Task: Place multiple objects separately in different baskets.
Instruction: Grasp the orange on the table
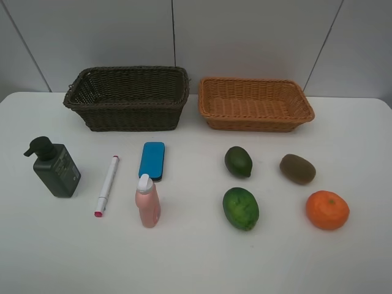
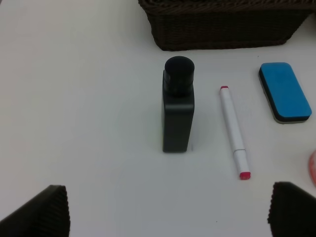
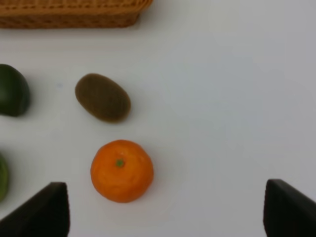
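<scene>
Eight objects are laid out on a white table for sorting, with nothing yet placed in the dark brown wicker basket or the shallower orange-tan wicker basket at the back. The left gripper and the right gripper are both seen with jaws spread wide and empty. One is faced toward the dark green pump bottle, the other toward the orange and the brown kiwi. The pump bottle is stood upright at the left of the table, in front of the dark basket and near the white marker, its long axis vertical and its spout turned toward the left edge in the high view. The marker is laid flat, front to back, red tip toward the front. The blue eraser block is laid along much the same line, just behind the pink bottle with white cap. A smaller green fruit and a larger green fruit are set in front of the tan basket. The orange is judged the likely first pick. The flat sides of the pump bottle's body – not the rounded pump head – are best closed on, low enough that it is not tipped, and it is best lifted straight before being carried over the basket rim.
</scene>
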`<state>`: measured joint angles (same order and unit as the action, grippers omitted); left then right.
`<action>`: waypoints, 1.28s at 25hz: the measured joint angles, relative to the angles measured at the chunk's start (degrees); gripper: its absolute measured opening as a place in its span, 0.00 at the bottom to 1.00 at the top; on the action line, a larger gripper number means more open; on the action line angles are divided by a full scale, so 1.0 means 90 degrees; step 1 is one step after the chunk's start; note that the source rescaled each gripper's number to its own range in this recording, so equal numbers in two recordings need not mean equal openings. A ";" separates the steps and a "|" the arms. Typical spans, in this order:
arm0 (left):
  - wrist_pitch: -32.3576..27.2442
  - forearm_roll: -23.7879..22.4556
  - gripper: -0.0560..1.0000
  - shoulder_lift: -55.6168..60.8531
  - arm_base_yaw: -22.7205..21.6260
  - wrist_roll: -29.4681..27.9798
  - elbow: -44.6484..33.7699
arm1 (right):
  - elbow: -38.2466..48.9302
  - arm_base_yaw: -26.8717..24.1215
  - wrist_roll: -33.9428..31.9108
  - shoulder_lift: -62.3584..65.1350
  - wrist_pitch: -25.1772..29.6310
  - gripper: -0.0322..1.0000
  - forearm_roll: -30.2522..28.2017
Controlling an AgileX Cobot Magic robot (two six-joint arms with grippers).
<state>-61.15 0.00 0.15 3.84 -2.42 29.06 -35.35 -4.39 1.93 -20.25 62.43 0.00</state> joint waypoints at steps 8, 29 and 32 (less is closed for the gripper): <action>0.0005 0.0000 1.00 0.0000 0.0000 0.0000 0.0000 | -0.0483 0.0000 0.0000 -0.2614 0.0024 1.00 0.0000; 0.0007 0.0000 1.00 0.0000 0.0000 0.0000 0.0000 | -0.0489 0.0173 0.1466 -0.5970 -0.1351 1.00 0.0658; 0.0007 0.0000 1.00 0.0000 0.0000 0.0000 0.0000 | -0.0489 0.0384 0.1514 -0.6287 -0.1539 1.00 0.0689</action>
<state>-61.09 0.00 0.15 3.84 -2.42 29.06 -39.75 -0.93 15.55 -76.84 48.58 6.20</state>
